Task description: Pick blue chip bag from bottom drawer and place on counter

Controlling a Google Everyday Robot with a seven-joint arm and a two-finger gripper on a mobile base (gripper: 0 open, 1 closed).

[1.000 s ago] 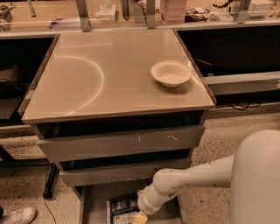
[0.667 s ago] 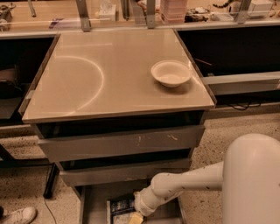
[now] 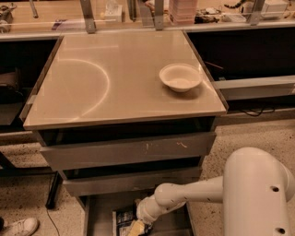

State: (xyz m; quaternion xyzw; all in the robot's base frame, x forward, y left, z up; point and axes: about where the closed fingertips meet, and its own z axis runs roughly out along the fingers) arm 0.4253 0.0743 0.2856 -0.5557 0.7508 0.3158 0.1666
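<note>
The blue chip bag [image 3: 123, 220] lies on the floor of the open bottom drawer [image 3: 99, 214], at the bottom edge of the camera view, dark with white label patches. My gripper [image 3: 137, 227] reaches down into that drawer at the bag's right side, with its yellowish tips touching or just over the bag. The white arm comes in from the lower right. The counter [image 3: 92, 83] is the glossy beige top of the cabinet, above the drawers.
A white bowl [image 3: 180, 77] stands on the counter's right side. Two scuffed grey drawers [image 3: 129, 150] sit slightly open above the bottom one. A cluttered wooden bench [image 3: 138, 11] runs behind. A white shoe [image 3: 18, 227] shows at the lower left.
The arm has shifted a little left and its elbow has moved lower. The gripper stays low in the bottom drawer at the bag.
</note>
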